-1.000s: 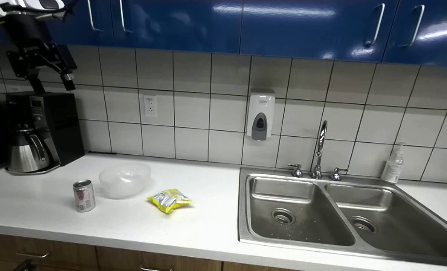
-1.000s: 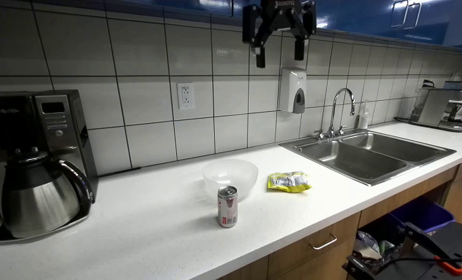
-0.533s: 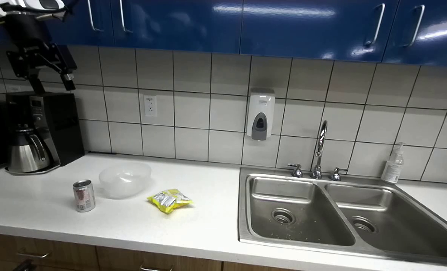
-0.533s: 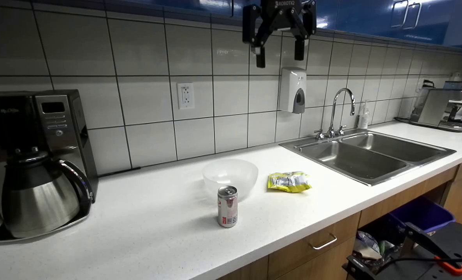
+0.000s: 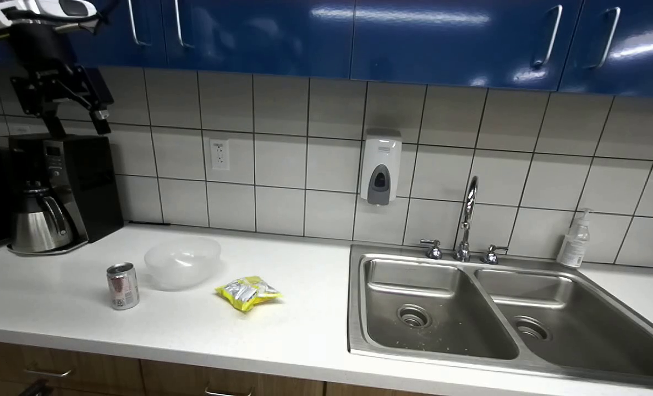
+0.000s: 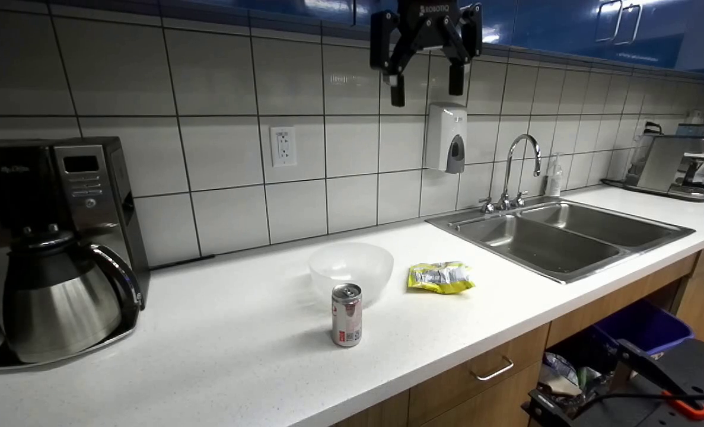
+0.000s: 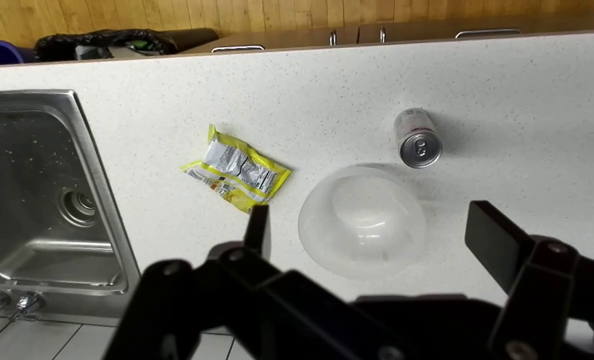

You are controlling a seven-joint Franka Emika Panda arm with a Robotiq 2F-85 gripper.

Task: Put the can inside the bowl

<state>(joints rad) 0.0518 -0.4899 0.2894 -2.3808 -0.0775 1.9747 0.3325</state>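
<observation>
The can [image 5: 122,287] is a small silvery cylinder with reddish marking, standing upright on the counter. It also shows in an exterior view [image 6: 347,317] and in the wrist view [image 7: 413,129]. The translucent whitish bowl [image 5: 175,272] stands beside it, apart from the can, and shows in an exterior view [image 6: 352,262] and in the wrist view [image 7: 319,227]. Nothing is in the bowl. My gripper [image 6: 427,93] is open and empty, high above the counter; it also shows in an exterior view [image 5: 80,129]. In the wrist view the bowl appears between its fingers [image 7: 368,227].
A yellow-green snack packet [image 5: 247,293] lies beside the bowl on the sink side. A double steel sink [image 6: 556,270] is set into the counter [image 6: 227,356]. A coffee maker with a steel carafe [image 6: 61,308] stands at the opposite end. Blue cabinets [image 5: 260,36] hang above the tiled wall.
My gripper has dropped very slightly in the last half second. The can, bowl and packet have not moved.
</observation>
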